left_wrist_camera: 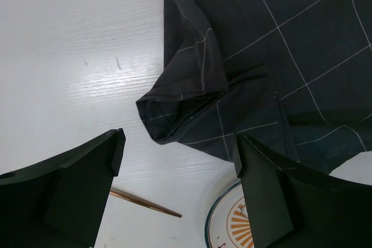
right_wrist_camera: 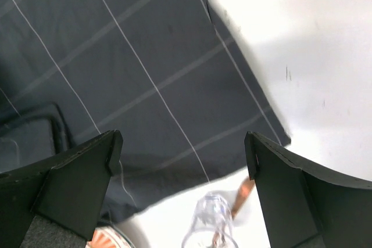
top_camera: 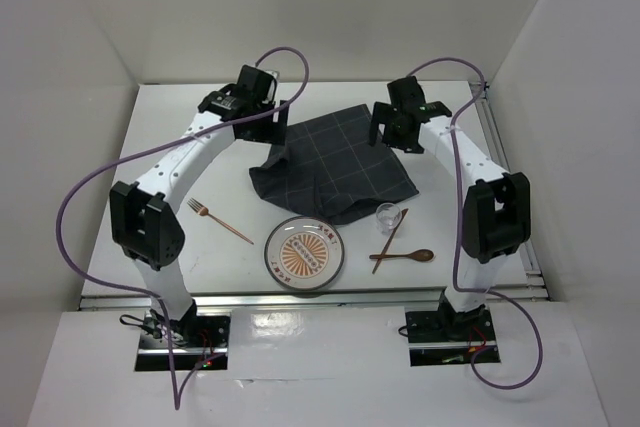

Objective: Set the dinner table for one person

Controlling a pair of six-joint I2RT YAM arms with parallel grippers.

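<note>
1. The dinner table (top_camera: 175, 142) is the white worktop that carries everything. Its items sit from centre toward the 6 o'clock edge, in reach of both arms.
2. A dark checked cloth mat (top_camera: 335, 162) lies at centre, skewed. The left wrist view shows its 8 o'clock corner (left_wrist_camera: 186, 94) folded over on itself.
3. The left jaws are spread wide, gripping nothing, and hover over that folded corner. This is judged a line-up to take the corner and flatten it.
4. The right jaws are also spread wide and empty, above the mat's 3 o'clock edge. They appear placed to take the opposite side.
5. The plate (top_camera: 305, 252) sits at 6 o'clock of the mat on bare worktop. It shows an orange printed pattern and holds nothing.
6. The glass (top_camera: 388, 215) stands upright at 2 o'clock of the plate, by the mat's near corner. It looks empty.
7. The fork (top_camera: 222, 222) lies at 9 o'clock of the plate, the spoon (top_camera: 405, 256) at 3 o'clock. A table knife (top_camera: 392, 237) slants between the spoon and the glass.
8. Judgement: the setting is loosely gathered, and the mat is not yet squared under it.
</note>
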